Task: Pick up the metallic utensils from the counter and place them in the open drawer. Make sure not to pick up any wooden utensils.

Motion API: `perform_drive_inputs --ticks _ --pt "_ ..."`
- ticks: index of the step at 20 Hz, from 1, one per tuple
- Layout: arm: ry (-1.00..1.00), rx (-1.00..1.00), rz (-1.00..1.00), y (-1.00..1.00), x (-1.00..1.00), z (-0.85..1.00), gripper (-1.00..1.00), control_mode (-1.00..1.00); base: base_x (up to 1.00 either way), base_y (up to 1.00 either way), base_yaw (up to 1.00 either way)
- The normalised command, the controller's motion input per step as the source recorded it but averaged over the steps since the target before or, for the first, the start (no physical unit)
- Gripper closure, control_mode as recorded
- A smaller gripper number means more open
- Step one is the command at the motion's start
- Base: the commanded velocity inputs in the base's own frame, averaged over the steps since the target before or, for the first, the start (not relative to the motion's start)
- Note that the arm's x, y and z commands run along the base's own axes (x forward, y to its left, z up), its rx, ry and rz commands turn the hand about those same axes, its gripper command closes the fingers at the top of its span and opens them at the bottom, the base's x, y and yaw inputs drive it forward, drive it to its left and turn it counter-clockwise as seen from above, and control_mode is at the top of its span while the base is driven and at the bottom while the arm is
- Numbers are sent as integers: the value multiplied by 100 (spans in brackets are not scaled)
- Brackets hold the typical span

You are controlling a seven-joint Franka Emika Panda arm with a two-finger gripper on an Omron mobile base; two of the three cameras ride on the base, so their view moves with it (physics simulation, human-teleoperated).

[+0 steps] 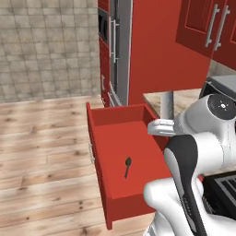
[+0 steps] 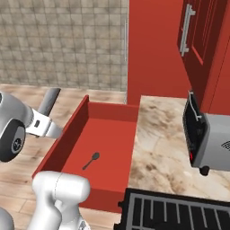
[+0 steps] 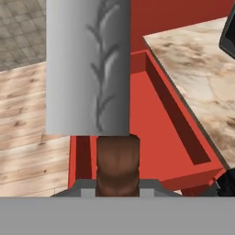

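In the left base view the spoon (image 1: pixel 127 166) already lies on the drawer (image 1: pixel 106 189) floor at lower centre. The knife (image 1: pixel 167 105) stands blade-up at centre right, over the drawer's far right corner, beside the counter (image 1: pixel 154 97). Judged from this, the step is lowering it: bring it well inside the walls, away from the spoon, before letting go.

In the right base view the knife (image 2: pixel 48 104) slants up at middle left, outside the drawer's left wall (image 2: pixel 67 130), the arm folded low.

In the hand view the gripper (image 3: pixel 117 186) at bottom centre is clamped on the brown handle, grey blade filling the upper left.
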Motion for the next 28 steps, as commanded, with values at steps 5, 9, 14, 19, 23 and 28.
perform_drive_inputs --ticks 5,9,14,19,23,28 --pt "0 0 0 0 0 0 100 100 1 -14 26" --pt "0 0 0 0 0 0 100 100 1 -11 24" --pt "1 2 10 -20 12 0 100 -100 2 -2 3" --pt "13 -3 -3 -2 65 -51 100 -100 0 0 0" --pt "32 -9 -5 -5 98 -69 100 -100 0 0 0" --pt "17 -1 -4 -36 90 -76 100 -100 0 0 0"
